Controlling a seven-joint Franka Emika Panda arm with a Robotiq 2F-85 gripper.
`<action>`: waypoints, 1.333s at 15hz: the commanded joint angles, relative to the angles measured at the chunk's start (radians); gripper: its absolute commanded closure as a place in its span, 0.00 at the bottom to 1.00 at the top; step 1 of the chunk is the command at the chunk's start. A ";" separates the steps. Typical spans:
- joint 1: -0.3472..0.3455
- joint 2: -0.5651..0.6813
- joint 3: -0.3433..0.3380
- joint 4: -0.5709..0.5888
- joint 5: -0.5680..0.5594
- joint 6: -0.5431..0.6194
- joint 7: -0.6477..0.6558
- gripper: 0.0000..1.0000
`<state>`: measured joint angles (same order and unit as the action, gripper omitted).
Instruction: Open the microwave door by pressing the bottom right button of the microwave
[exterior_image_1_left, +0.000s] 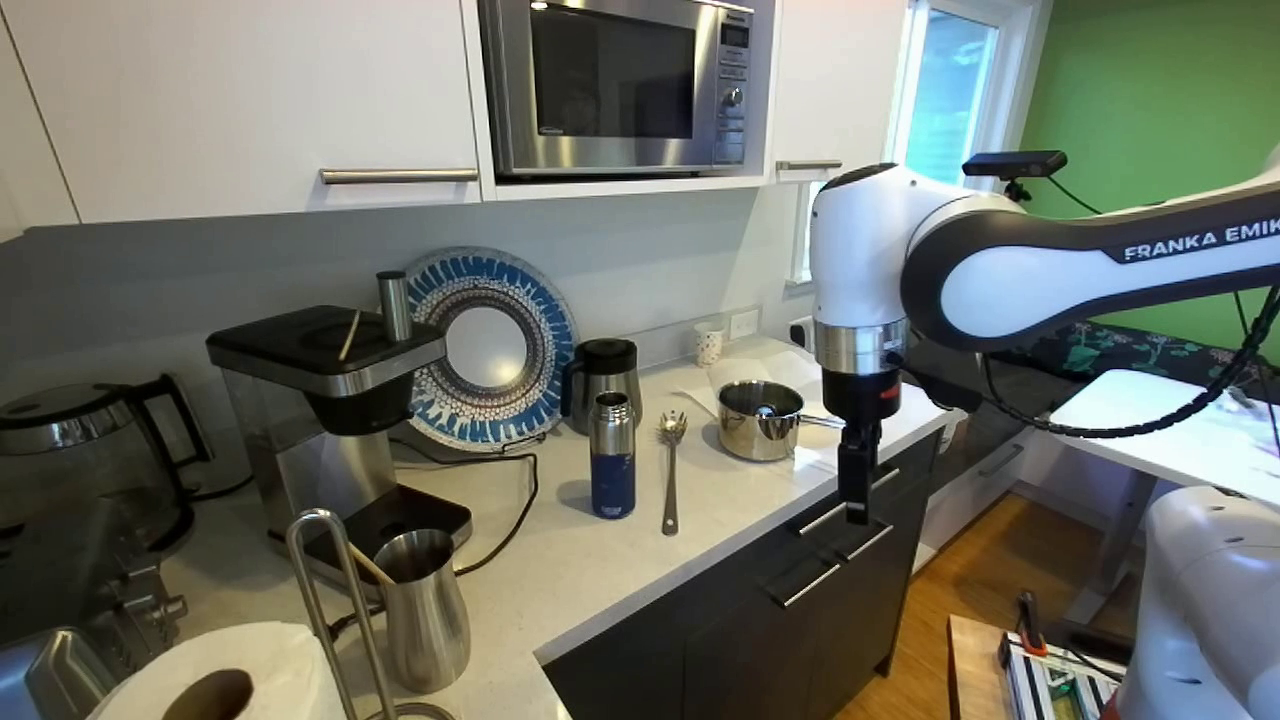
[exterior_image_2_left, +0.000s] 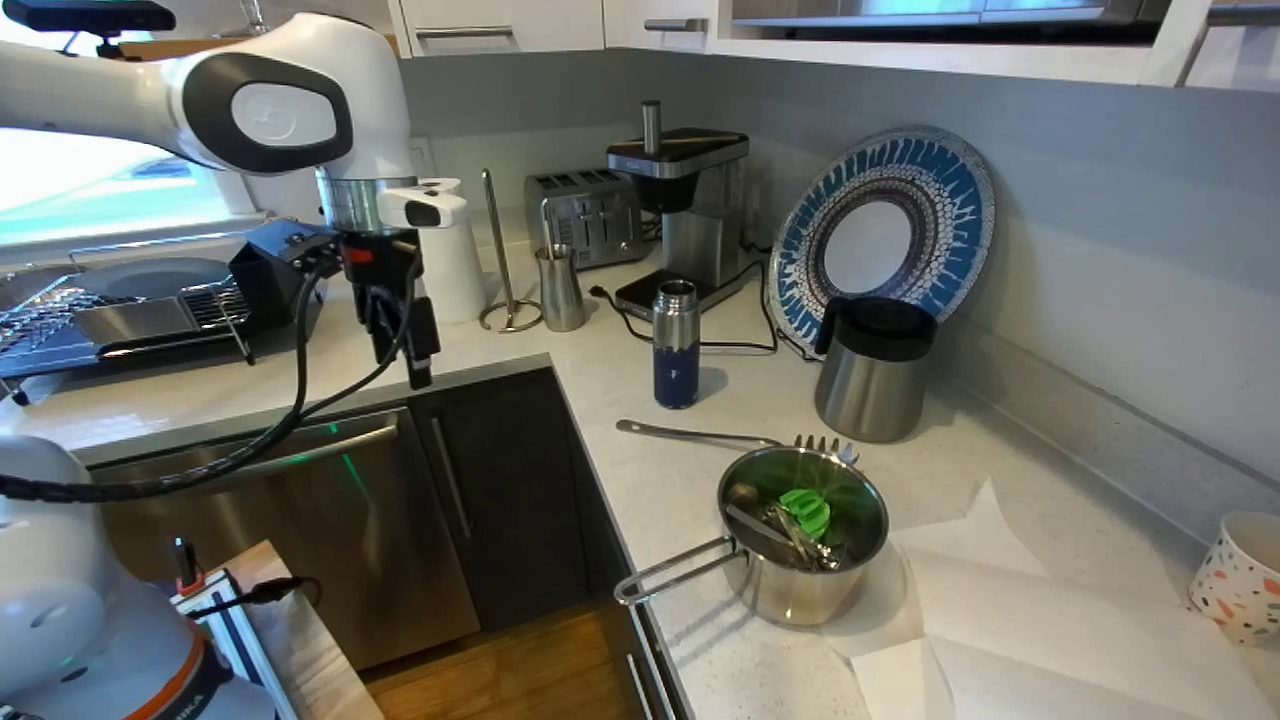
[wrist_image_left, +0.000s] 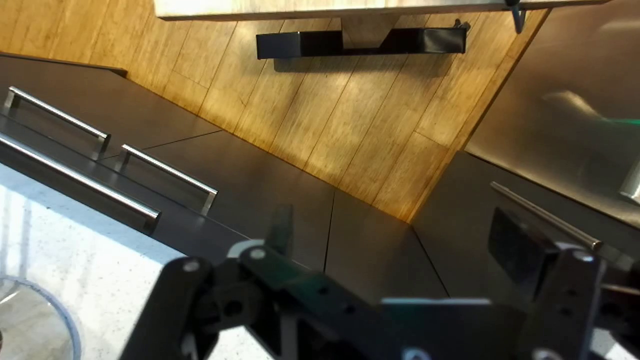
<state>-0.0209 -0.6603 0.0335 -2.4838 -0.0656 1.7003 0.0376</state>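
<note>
Wrist view: shows gripper (wrist_image_left: 397, 230) along the 6 o'clock edge, with fingers (wrist_image_left: 522, 247) spread well apart, dark cabinets (wrist_image_left: 370, 250) beyond. In an exterior view, hangs tip-down, with steel pot (exterior_image_1_left: 758, 437) at 10 o'clock, pronged utensil (exterior_image_1_left: 671, 475) and blue-and-steel bottle (exterior_image_1_left: 613, 465) at 9, all on white counter (exterior_image_1_left: 560, 560). Has microwave (exterior_image_1_left: 612, 85) higher at 11 o'clock, well apart, among white cupboards (exterior_image_1_left: 240, 100), with door (exterior_image_1_left: 608, 150) closed and control panel (exterior_image_1_left: 733, 85) at 3 o'clock.

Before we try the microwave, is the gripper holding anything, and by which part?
Nothing is held: the gripper is open, its fingers apart, with cabinet fronts showing between them.
</note>
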 joint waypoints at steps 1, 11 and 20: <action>-0.024 -0.019 -0.023 0.008 -0.015 0.128 0.037 0.00; -0.188 -0.024 -0.170 0.236 -0.016 0.379 0.076 0.00; -0.330 0.114 -0.165 0.304 -0.054 1.008 0.185 0.00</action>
<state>-0.2915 -0.6241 -0.1672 -2.1945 -0.0749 2.5254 0.1676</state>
